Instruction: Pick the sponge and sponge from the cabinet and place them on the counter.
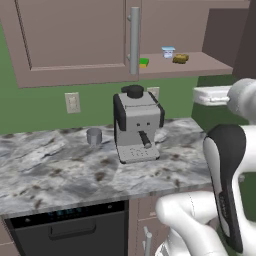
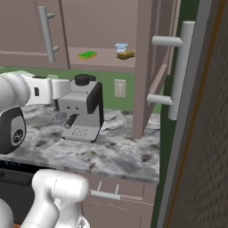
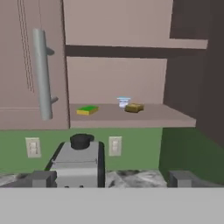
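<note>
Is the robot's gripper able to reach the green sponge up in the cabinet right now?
Probably yes. The cabinet door on that side stands open, and the green sponge lies near the shelf's front edge with nothing before it. The open gripper faces the shelf from below, above the coffee machine, so it must rise first.

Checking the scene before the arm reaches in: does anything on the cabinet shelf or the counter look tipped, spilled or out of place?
Nothing stands out. The green sponge, the brownish sponge and the white cup sit flat and apart on the open cabinet shelf. The coffee machine stands upright on the counter; no spills.
</note>
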Robot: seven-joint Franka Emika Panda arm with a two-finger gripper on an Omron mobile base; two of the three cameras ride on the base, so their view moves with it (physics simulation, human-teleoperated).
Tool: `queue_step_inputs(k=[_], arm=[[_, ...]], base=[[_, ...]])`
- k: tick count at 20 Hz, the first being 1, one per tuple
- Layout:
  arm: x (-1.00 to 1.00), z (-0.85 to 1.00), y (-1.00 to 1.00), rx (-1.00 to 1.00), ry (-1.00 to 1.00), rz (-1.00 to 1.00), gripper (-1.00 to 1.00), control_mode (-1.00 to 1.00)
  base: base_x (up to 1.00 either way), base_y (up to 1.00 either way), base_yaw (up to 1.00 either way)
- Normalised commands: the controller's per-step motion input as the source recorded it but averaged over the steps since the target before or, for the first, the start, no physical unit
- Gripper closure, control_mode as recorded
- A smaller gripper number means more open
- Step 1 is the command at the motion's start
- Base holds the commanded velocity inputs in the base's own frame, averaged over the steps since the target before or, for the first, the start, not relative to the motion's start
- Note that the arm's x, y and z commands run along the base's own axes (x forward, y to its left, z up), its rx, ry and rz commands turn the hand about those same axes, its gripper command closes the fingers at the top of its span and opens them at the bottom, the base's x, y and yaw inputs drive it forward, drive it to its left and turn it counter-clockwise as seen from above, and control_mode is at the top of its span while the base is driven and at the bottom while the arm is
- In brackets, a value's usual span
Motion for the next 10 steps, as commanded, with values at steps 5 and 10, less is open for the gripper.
queue_step_inputs(k=[5, 10], arm=[[0.0, 0.0, 0.3, 0.14, 0.0, 0.2, -1.0, -1.0], [0.0, 0.0, 0.24, 0.11, -0.02, 0.19, -1.0, -1.0]], base=[[0.0, 0.0, 0.0], [0.0, 0.0, 0.0]])
